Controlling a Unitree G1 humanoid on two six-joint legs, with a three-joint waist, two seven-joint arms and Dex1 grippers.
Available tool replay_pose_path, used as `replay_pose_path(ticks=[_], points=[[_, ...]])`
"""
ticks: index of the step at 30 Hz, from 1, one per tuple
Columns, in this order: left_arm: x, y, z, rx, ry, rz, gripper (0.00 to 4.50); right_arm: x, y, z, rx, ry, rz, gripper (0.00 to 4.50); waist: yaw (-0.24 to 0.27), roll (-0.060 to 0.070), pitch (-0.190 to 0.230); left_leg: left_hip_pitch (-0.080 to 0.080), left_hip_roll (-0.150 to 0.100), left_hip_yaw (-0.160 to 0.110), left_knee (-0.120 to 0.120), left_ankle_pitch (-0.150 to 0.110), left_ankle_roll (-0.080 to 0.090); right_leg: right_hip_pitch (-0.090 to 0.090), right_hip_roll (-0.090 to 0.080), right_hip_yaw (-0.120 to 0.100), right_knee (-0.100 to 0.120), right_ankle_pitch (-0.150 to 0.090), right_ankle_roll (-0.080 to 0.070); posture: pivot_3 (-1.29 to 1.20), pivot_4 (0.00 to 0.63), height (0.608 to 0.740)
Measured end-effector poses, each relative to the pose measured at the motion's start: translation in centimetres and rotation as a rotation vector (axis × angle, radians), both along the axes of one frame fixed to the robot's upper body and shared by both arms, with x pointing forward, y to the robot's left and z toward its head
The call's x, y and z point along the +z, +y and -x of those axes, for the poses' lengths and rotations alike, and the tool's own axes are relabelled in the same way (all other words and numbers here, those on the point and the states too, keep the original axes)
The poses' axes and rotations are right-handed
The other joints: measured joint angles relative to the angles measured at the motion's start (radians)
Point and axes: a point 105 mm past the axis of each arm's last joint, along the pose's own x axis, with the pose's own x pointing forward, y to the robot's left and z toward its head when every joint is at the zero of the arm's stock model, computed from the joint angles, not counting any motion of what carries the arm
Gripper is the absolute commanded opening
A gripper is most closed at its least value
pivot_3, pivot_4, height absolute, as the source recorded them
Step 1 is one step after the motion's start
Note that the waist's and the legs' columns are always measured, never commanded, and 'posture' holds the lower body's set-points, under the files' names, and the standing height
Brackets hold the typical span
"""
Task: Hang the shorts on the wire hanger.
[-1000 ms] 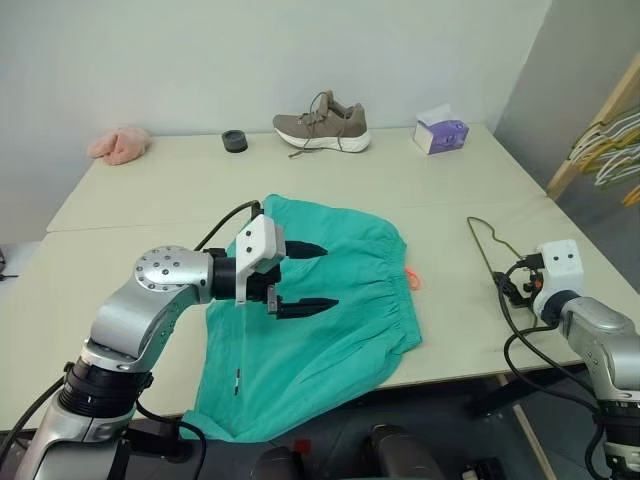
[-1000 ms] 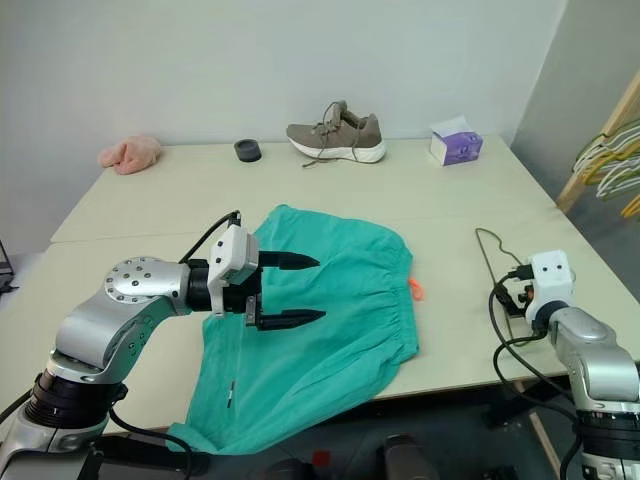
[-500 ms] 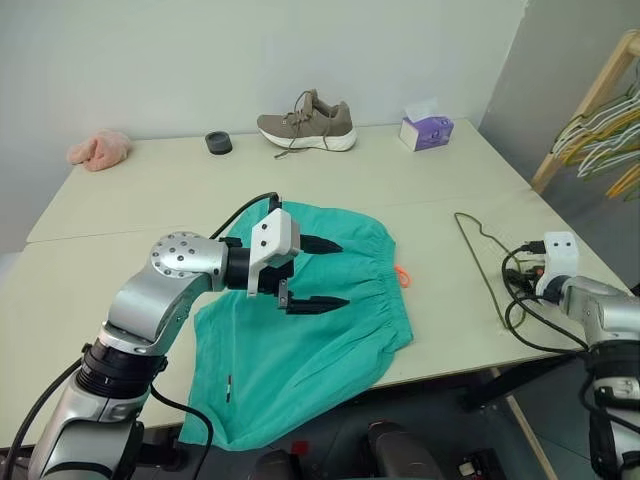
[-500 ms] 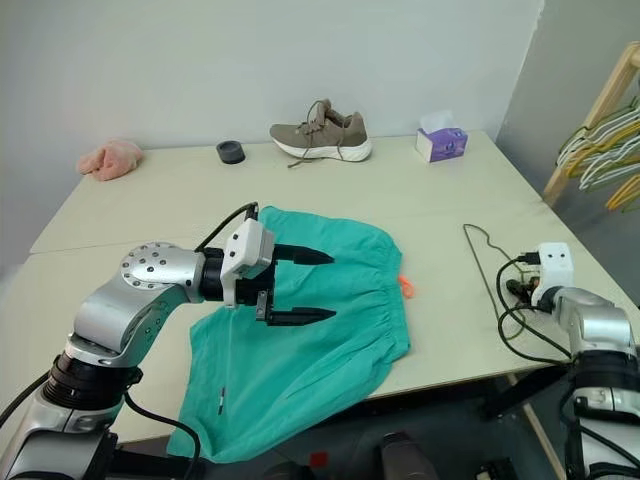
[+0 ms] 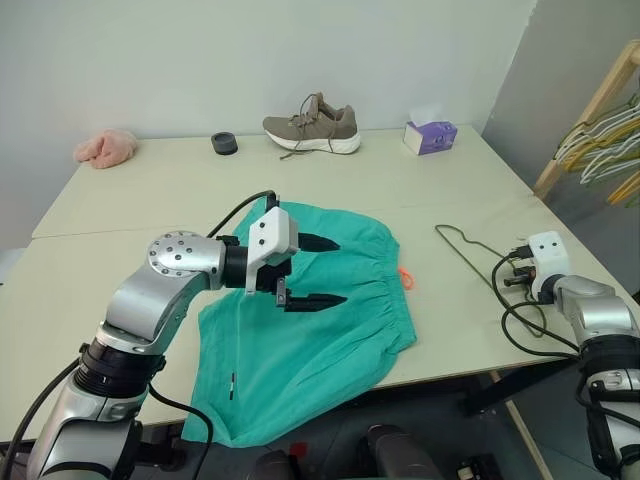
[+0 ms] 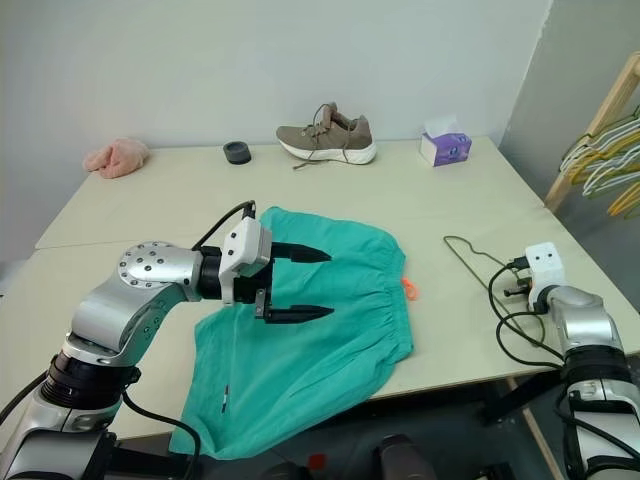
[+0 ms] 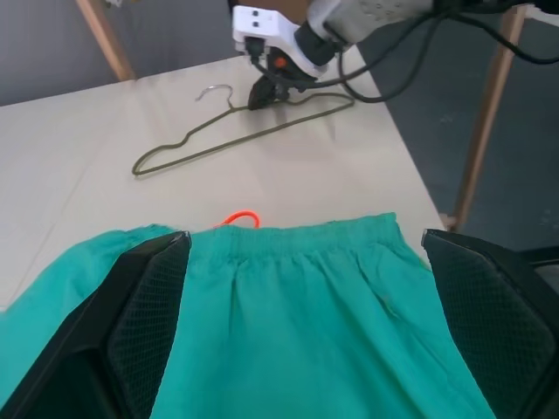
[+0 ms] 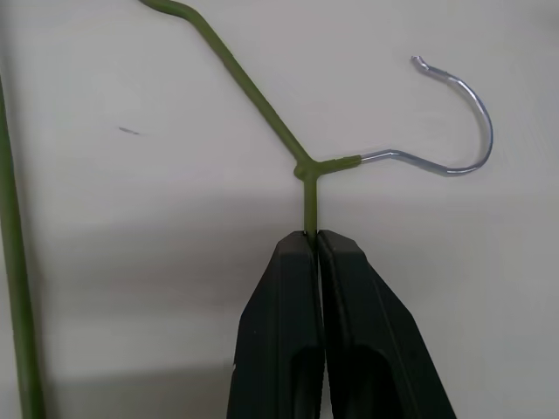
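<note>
Right gripper (image 8: 313, 240) fingers pinch the wire hanger (image 8: 262, 113) beside the shorts (image 5: 330, 330) on the table (image 5: 130, 200), left gripper (image 5: 318, 272) gaping above the shorts; thin wire could twist free when lifted.

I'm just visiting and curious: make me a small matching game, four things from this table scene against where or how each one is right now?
Things:
1. shorts
2. wire hanger
3. left gripper
4. shoe

States:
A. open, above the teal cloth
B. at the table's far edge, by the wall
C. spread flat, partly hanging over the near edge
D. pinched near its hook by the shut right gripper

Pairs: 1-C, 2-D, 3-A, 4-B
</note>
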Motion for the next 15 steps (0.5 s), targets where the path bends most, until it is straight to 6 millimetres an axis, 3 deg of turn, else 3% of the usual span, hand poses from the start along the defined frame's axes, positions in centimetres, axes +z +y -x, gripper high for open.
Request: replay_pose_path(ticks=[3,9,15], points=[[-0.2,1.9,-2.1,0.126,-0.003,-0.011,4.5,1.6,1.6,-0.4,0.099,-0.065,0.046,0.01,-0.003,0.008,0.005,-0.001,0.0,0.001,0.0,0.0,0.0,-0.002,0.0,0.001,0.001,0.0,0.0,-0.2,0.084,0.74],[1.3,4.9,-5.9,0.296,-0.083,-0.014,4.5,9.1,5.7,-1.1,0.345,-0.344,0.296,0.01,-0.006,0.011,0.007,-0.015,0.001,0.0,0.001,0.0,0.0,-0.018,0.001,0.0,0.005,0.0,0.001,-0.22,0.079,0.74],[2.1,5.4,-7.3,0.328,-0.05,0.021,4.5,11.7,12.1,-0.4,0.592,-0.505,0.411,0.01,-0.004,0.011,0.007,-0.019,0.0,0.001,0.001,0.0,-0.001,-0.021,0.0,0.0,0.004,0.0,0.002,-0.22,0.078,0.74]])
